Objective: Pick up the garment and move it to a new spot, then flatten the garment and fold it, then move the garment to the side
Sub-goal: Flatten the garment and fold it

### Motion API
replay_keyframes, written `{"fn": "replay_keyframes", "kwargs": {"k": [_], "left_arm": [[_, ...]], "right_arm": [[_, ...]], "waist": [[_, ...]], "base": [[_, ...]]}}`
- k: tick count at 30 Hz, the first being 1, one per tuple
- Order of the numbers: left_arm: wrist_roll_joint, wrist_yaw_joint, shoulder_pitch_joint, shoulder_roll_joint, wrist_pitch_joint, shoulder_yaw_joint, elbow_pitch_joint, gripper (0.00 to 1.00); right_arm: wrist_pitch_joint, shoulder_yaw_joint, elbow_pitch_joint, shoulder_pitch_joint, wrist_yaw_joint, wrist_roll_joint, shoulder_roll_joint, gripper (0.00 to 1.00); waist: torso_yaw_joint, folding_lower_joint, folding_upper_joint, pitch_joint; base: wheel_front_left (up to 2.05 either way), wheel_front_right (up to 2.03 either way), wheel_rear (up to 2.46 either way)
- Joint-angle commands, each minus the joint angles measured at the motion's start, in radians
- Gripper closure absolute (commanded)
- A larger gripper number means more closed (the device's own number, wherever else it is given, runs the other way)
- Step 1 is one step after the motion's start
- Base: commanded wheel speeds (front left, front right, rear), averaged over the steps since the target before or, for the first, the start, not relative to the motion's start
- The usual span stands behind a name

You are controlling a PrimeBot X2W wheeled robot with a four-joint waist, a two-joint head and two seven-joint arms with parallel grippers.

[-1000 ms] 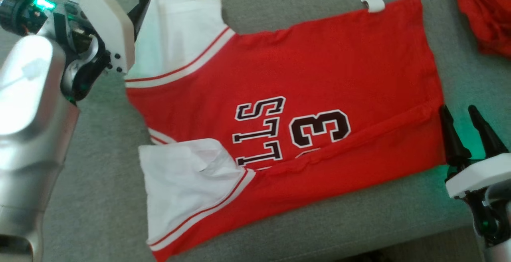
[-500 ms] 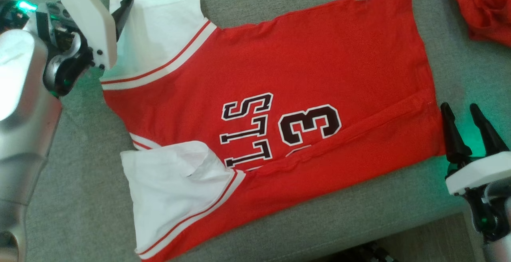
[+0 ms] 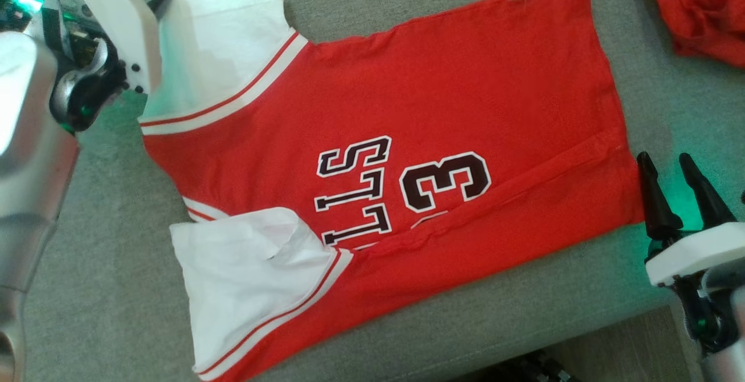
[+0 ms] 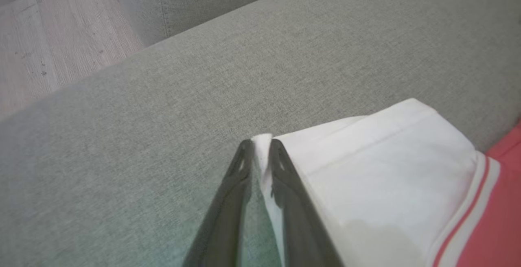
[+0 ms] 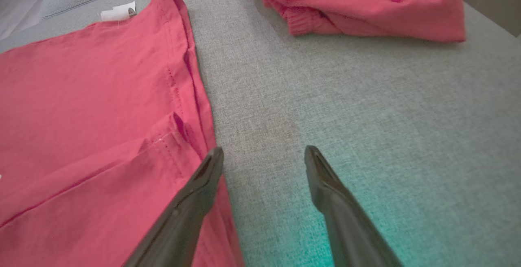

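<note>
Red jersey (image 3: 407,108) on grey cushion (image 3: 116,207): left gripper (image 4: 261,145) pinched its white sleeve (image 4: 386,157) corner, right gripper (image 5: 263,151) sat spread beside the hem (image 5: 197,79).

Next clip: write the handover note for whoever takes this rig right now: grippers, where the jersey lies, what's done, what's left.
Left gripper: closed on the corner of the far white sleeve.
Right gripper: open, beside the near corner of the hem, holding nothing.
Jersey: spread, number up, on the grey cushion; near long edge already folded over, near sleeve rumpled. Another red garment lies far right.
Done: placed, mostly flattened, first fold in.
Left: probably fold in the far side, finish folding, move it aside.
</note>
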State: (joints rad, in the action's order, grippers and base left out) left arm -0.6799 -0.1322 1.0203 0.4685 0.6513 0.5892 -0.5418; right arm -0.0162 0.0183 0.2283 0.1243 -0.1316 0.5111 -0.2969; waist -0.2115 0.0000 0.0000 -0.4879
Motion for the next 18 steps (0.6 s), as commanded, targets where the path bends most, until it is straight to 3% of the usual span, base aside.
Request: {"fn": "replay_keyframes", "kwargs": {"k": [1, 10, 18], "left_arm": [[-0.011, 0.002, 0.049, 0.051, 0.007, -0.02, 0.027, 0.98], [-0.036, 0.002, 0.05, 0.072, -0.025, 0.024, 0.061, 1.0], [-0.052, 0.002, 0.088, 0.088, -0.103, 0.089, 0.118, 1.0]], "right_arm": [[0.013, 0.013, -0.022, -0.001, 0.001, 0.006, -0.032, 0.0], [0.001, 0.036, -0.076, 0.027, 0.001, 0.026, -0.05, 0.0], [-0.195, 0.13, -0.07, 0.263, 0.001, 0.051, -0.108, 0.0]], "waist": [[-0.002, 0.0, 0.0, 0.001], [0.01, 0.0, 0.0, 0.026], [0.057, 0.0, 0.0, 0.033]], "base": [[0.0, 0.0, 0.0], [0.0, 0.0, 0.0], [0.0, 0.0, 0.0]]}}
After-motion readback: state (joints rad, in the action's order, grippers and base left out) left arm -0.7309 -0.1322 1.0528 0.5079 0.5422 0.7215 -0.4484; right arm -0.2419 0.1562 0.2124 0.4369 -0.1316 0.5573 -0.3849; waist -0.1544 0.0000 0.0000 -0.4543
